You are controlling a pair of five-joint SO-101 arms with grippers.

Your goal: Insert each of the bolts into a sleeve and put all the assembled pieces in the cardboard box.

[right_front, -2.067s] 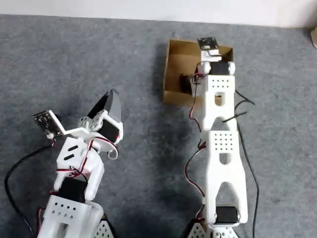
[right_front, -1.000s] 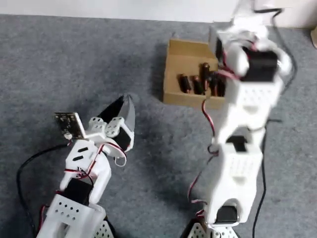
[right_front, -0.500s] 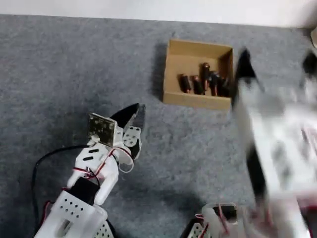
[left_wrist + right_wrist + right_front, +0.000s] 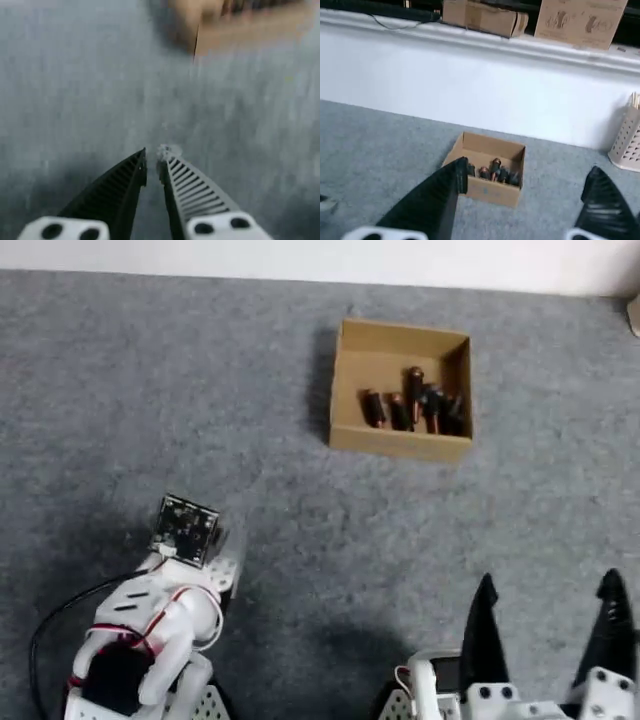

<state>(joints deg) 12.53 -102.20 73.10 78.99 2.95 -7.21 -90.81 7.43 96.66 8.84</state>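
Right gripper (image 4: 548, 580) spread wide, empty, well apart from box (image 4: 398, 443) (assembled pieces (image 4: 412, 405) inside); left gripper (image 4: 153, 150) nearly closed, empty.

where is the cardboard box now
In the high view, the cardboard box sits far-centre on the grey mat, holding the assembled pieces, ahead of the right gripper.

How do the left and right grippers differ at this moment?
The left gripper has its fingers almost together; the right gripper is spread wide. The left gripper tilts down at the grey mat; the right gripper aims more level, toward the cardboard box. Both hold nothing and sit well apart from the box.
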